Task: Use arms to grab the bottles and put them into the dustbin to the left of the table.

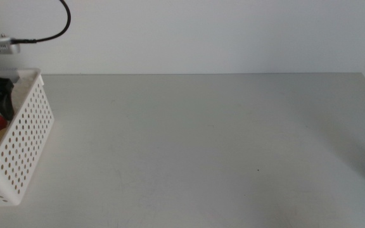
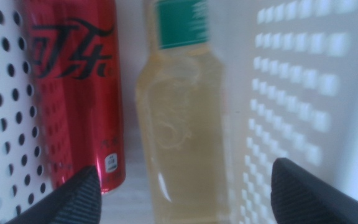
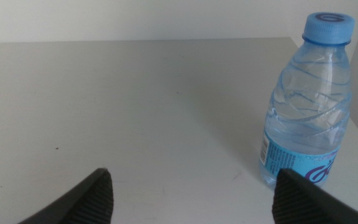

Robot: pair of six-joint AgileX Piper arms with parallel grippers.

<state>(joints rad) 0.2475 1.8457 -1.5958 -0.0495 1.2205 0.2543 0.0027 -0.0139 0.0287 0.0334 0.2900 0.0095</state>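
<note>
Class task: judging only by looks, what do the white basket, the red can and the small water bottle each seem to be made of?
Basket: likely moulded plastic, matte white, with regular round holes. Red can: probably painted metal, glossy, with streaky highlights along its side. Water bottle: apparently clear thin plastic, ribbed and see-through, with a blue cap and a printed label.

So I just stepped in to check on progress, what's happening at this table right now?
Bottles are being cleared into the white perforated basket at the table's left edge. The left gripper hangs open over the basket, where a red soda can and a yellow tea bottle lie side by side, neither one gripped. The right gripper is open near the table's right edge, with a blue-capped water bottle standing upright on the table just ahead of it, not yet grasped.
</note>
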